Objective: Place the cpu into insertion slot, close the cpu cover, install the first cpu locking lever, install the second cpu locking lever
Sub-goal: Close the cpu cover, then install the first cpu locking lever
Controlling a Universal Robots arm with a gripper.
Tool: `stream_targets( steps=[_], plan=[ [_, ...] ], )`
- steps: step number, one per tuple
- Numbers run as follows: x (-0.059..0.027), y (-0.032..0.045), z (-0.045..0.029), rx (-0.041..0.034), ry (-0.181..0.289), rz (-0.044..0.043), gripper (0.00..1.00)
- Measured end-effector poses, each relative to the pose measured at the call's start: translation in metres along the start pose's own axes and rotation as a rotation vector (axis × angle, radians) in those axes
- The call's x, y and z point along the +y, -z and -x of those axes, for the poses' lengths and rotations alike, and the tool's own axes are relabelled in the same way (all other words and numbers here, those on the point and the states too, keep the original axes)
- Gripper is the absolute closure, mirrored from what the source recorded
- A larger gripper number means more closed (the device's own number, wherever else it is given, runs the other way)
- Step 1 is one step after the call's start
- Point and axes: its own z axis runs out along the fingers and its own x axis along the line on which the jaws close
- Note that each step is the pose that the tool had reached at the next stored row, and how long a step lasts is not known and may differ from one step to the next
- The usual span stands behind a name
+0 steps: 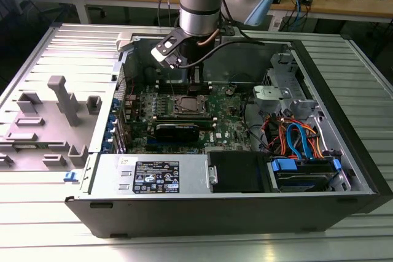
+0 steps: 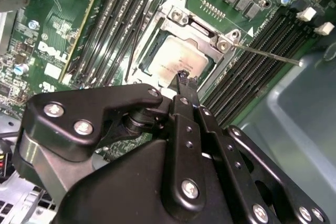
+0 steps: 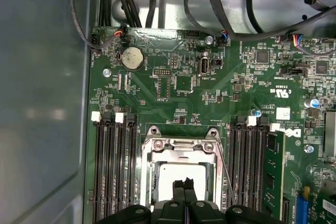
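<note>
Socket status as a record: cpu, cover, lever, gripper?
cpu: in place, top showing through the cut-out
cover: looks down, framing cpu
lever: thin rod sticking out over memory slots, looks unlatched
gripper: shut, holding nothing, tips at cpu's edge
</note>
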Motion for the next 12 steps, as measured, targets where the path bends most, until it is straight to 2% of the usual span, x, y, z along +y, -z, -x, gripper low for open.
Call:
stream_targets(
  steps=[12],
  plan=[
    [-0.0013,-0.0022,-0.0001,0.0000,0.000,0.0000,0.89]
  ],
)
